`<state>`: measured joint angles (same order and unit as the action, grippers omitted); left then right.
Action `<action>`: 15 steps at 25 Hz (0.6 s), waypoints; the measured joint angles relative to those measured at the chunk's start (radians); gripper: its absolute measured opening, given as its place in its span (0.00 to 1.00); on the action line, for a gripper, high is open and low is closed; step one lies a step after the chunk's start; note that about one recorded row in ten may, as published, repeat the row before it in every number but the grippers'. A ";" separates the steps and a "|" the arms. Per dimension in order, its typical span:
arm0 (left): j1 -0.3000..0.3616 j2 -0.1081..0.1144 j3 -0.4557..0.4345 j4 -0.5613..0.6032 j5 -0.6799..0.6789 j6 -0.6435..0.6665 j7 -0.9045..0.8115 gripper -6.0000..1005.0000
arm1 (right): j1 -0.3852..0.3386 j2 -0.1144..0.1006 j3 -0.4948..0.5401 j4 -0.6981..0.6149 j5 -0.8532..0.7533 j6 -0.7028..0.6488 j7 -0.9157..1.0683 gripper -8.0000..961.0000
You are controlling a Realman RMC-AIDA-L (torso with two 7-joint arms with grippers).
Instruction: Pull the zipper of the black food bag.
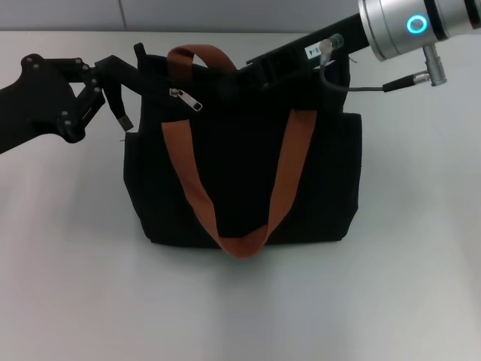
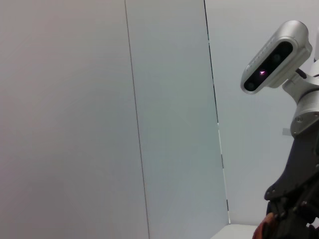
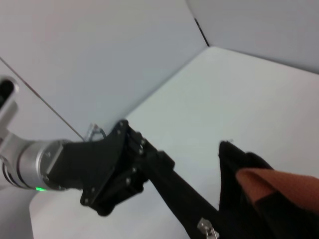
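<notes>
The black food bag (image 1: 240, 173) stands upright on the white table, with an orange-brown strap (image 1: 188, 173) hanging down its front. The silver zipper pull (image 1: 186, 98) lies at the bag's top, near its left end. My left gripper (image 1: 129, 70) reaches in from the left and is shut on a short black strap at the bag's top left corner. The right wrist view shows the left gripper (image 3: 187, 201) beside the pull (image 3: 206, 229) and the bag (image 3: 239, 199). My right gripper (image 1: 259, 71) comes in from the upper right to the bag's top edge, right of the pull. Its fingers merge with the black fabric.
A short black strap end (image 1: 122, 111) dangles from the bag's left corner. A grey cable and silver plug (image 1: 409, 81) hang off the right arm. The white table (image 1: 75, 286) lies around the bag. A grey panelled wall (image 2: 99, 119) stands behind.
</notes>
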<state>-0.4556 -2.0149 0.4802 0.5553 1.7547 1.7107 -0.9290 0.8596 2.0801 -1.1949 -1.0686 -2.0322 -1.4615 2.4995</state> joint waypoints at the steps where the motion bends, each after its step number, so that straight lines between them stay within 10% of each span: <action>1: 0.000 -0.001 0.000 0.000 0.000 0.004 0.001 0.06 | 0.009 0.001 -0.001 0.014 0.006 0.005 -0.007 0.06; 15: 0.001 -0.001 0.000 0.000 0.000 0.014 0.002 0.06 | 0.088 0.004 -0.012 0.149 0.029 0.054 -0.036 0.23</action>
<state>-0.4544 -2.0159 0.4801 0.5553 1.7548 1.7251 -0.9272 0.9477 2.0839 -1.2064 -0.9196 -2.0031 -1.4074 2.4636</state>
